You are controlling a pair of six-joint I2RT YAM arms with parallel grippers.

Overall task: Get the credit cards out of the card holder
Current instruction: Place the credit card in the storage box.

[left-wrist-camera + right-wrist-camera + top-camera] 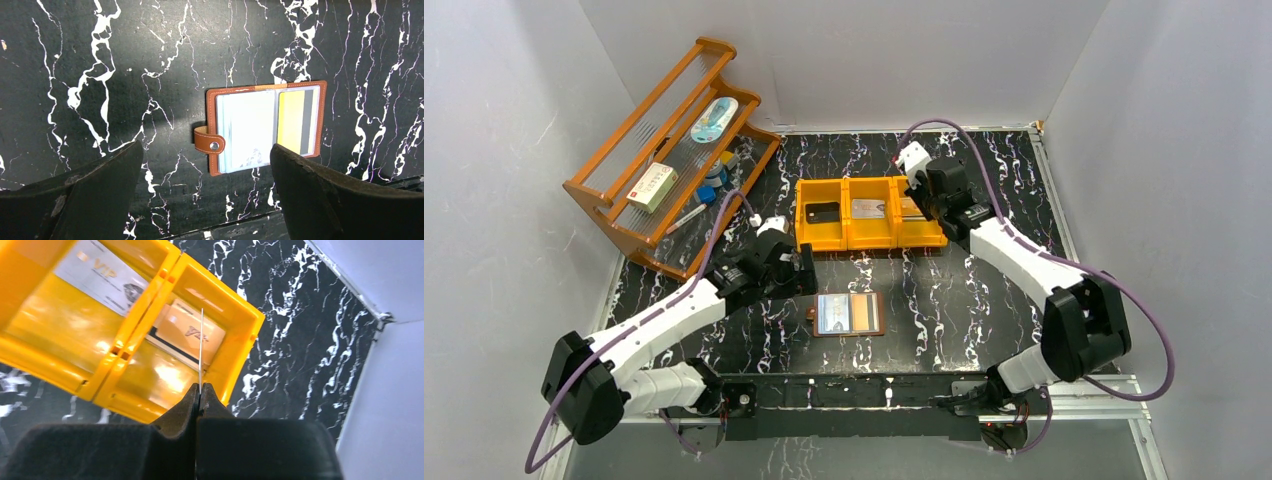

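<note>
Right wrist view: the right end effector (200,390) is closed on a thin card (201,350), seen edge-on and held only by its lower edge, above the orange bin (125,405). It hangs over the bin's right-hand compartment, where a tan card (187,330) lies flat. A silvery card (102,275) sits in the middle compartment and a black card (822,212) in the left one.

The grip is thin, at the very fingertips, so the card could pivot or slip out early. Because it hangs upright close to the bin's near wall, a release from here might leave it leaning on the wall or tipping outside the bin onto the surface (984,300).

The card holder (265,127) lies spread open on the bin's near side, toward the arm bases, with nothing touching it. The left end effector (205,160) hovers over it, fingers wide apart. What looks like a yellow-and-grey card (295,122) sits in its right pocket. Nothing pins the holder, so I judge that pulling a card from the slick pocket could drag or lift the whole thing — or the leaves could flop shut.
</note>
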